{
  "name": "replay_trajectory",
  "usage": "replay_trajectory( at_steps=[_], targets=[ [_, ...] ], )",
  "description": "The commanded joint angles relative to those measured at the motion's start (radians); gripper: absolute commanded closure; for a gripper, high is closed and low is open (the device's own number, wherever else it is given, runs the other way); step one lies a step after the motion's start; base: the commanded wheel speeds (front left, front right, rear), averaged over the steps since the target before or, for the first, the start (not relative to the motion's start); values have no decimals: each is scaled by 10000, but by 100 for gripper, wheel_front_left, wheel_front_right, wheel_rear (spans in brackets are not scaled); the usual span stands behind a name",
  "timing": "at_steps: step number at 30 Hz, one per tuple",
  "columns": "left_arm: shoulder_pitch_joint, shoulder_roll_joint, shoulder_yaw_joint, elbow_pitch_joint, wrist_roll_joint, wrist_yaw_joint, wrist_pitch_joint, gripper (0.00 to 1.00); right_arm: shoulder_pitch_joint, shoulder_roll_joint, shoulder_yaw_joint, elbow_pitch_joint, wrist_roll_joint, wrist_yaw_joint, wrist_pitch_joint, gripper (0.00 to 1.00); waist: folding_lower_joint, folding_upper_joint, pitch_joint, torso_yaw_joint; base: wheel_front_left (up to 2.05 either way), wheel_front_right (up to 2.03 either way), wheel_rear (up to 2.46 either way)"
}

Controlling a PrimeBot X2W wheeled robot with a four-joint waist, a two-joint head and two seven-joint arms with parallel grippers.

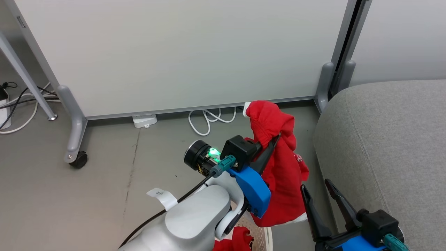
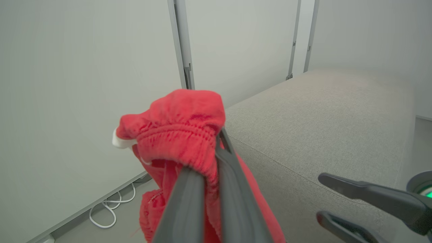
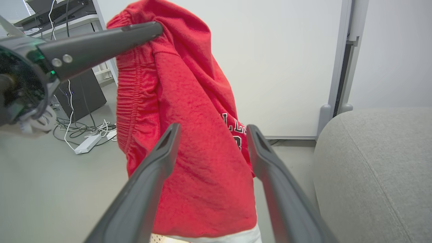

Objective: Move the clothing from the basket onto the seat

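Left gripper (image 1: pixel 277 137) pinches soft bright red fabric garment (image 1: pixel 284 174) by gathered waistband, held high, likely to clear large light grey upholstered seat (image 1: pixel 386 139); right gripper (image 1: pixel 315 184) spread, empty.

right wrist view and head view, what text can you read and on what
"LL": block letters on the clothing, right wrist view; the rest is lost in a fold, and the character below is unreadable.
"3" plus an unclear mark: white tag on the black cable, head view.
Clothing print in the head view: too small to read.
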Motion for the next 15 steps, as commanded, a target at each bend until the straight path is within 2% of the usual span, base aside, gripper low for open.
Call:
replay_trajectory(
  at_steps=[1, 7, 15],
  targets=[
    [-139, 2, -87, 49, -87, 63, -88, 100, -7, -22, 8, -2, 13, 5, 41, 0, 0, -1, 13, 4, 0, 0, 0],
    [-301, 2, -307, 162, -325, 150, -185, 100, -202, -22, 86, 111, -106, 5, 234, 0, 0, -1, 63, 17, 0, 0, 0],
    [-433, 2, -545, 157, -488, 182, -236, 100, -884, -25, 294, 481, -79, 5, 1109, 0, 0, -1, 128, 77, 0, 0, 0]
  ],
)
